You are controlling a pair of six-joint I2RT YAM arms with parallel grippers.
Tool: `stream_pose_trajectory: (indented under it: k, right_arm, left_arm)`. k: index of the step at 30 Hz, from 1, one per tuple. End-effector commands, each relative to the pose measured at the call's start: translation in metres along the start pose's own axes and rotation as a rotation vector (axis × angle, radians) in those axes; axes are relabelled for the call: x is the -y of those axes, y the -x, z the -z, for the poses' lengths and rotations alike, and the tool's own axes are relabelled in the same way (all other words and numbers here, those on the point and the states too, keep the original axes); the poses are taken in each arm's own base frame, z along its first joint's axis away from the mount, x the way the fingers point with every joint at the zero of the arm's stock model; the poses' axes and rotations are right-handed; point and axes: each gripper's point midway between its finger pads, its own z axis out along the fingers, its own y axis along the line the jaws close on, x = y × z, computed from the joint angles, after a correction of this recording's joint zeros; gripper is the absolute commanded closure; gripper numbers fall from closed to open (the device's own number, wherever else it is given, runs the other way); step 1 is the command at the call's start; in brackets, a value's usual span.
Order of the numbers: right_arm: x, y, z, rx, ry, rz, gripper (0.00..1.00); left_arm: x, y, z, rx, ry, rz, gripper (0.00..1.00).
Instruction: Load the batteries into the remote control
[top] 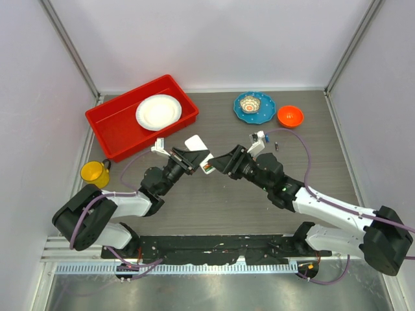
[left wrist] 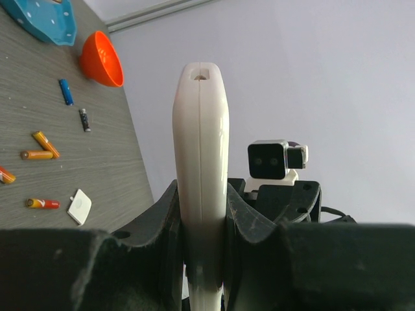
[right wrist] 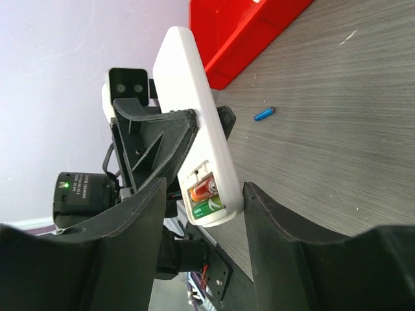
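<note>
We read this step as seating the cells. The remote's (right wrist: 191, 97) open bay (right wrist: 206, 197) shows two batteries (right wrist: 202, 189), one red-orange and one green, side by side. To do it well we would keep the remote rigid and press each battery flat along its length, not at one end, so that neither springs out. We would check that both lie flush before going for the small white cover (left wrist: 80, 206), or what we take to be the cover, which lies on the bench (top: 214, 207) among the loose batteries towards the far right corner, short of the orange bowl (left wrist: 102, 59).

The left hand (left wrist: 202, 194) clamps the remote edge-on between both fingers and holds it tilted above the middle of the bench, clear of the surface, with the bay end turned towards the other arm.

The right hand (right wrist: 204, 184) is spread wide and carries nothing — its two fingers flank the bay end of the remote, one on each side. Whether either finger touches the casing, we cannot tell.
</note>
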Motion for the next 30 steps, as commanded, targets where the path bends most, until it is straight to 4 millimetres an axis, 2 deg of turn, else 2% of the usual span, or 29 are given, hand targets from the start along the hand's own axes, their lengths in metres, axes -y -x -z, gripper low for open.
stream_pose_trajectory:
  k: [1,5,13,21,30]
  right_arm:
    - [-0.020,0.017,0.013,0.057,0.075,-0.029,0.43]
    - [-0.013,0.015,0.015,0.053,0.058,-0.030,0.42]
    - [0.001,0.008,0.011,0.031,0.032,-0.029,0.51]
    - [-0.001,0.011,0.007,0.038,0.037,-0.031,0.53]
    - [-0.002,0.017,0.007,0.062,0.036,-0.037,0.49]
  left_arm:
    - [0.070,0.021,0.003,0.093,-0.274,-0.013,1.00]
    - [0.070,0.021,0.002,0.094,-0.275,-0.012,1.00]
    - [0.075,0.020,0.002,0.086,-0.288,-0.005,1.00]
    - [0.075,0.020,0.001,0.083,-0.290,-0.004,1.00]
    - [0.074,0.019,0.000,0.079,-0.288,-0.002,1.00]
